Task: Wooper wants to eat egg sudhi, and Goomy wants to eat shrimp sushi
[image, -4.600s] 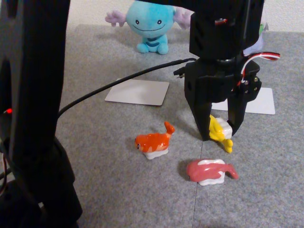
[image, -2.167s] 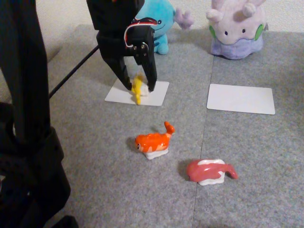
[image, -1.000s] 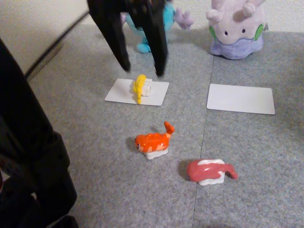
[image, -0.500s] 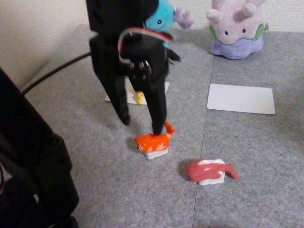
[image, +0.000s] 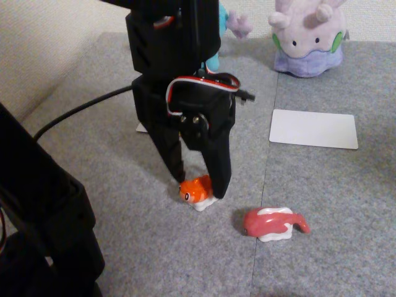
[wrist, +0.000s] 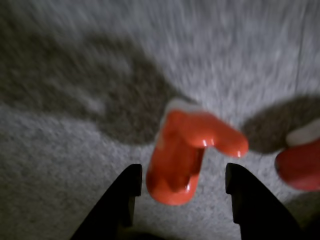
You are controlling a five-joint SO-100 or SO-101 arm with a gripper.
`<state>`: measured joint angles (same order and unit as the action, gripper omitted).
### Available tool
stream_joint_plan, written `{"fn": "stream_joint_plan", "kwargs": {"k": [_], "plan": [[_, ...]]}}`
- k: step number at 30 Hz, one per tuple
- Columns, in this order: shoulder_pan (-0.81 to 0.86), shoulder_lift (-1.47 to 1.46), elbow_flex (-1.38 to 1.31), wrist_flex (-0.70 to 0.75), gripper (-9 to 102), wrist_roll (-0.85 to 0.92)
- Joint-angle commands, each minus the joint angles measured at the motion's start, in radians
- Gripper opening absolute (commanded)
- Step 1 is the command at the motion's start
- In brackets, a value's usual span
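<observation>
Grey carpet (image: 322, 204): gripper (image: 199, 187) open, straddling shrimp sushi (image: 197, 190) mid-carpet, nothing gripped yet; delivery to Goomy (image: 307, 38) at far edge right, egg sushi hidden behind arm, so unclear.

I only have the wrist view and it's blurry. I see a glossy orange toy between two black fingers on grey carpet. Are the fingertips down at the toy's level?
Observer: Yes. In the fixed view the gripper straddles the orange shrimp sushi toy, with its fingertips low on either side and the jaws open.
Operator: Where's the lavender plush from there?
Observer: The pale lavender Goomy plush sits at the far right of the fixed view, just behind a white rectangular card.
Operator: Anything on that card?
Observer: No, nothing is lying on it.
</observation>
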<state>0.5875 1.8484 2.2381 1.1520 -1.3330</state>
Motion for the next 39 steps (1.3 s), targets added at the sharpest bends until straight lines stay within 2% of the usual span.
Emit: {"fn": "stream_joint_plan", "kwargs": {"k": [1,16,24,30,39], "plan": [[0.011,0.032,-0.005,-0.031,20,-0.008],[-0.005,0.032,0.132,-0.199,19,-0.008],[-0.005,0.032,0.14,-0.206,19,-0.008],[-0.002,0.032,0.14,-0.207,9,-0.008],[0.002,0.052,0.124,-0.198,5,-0.017]]}}
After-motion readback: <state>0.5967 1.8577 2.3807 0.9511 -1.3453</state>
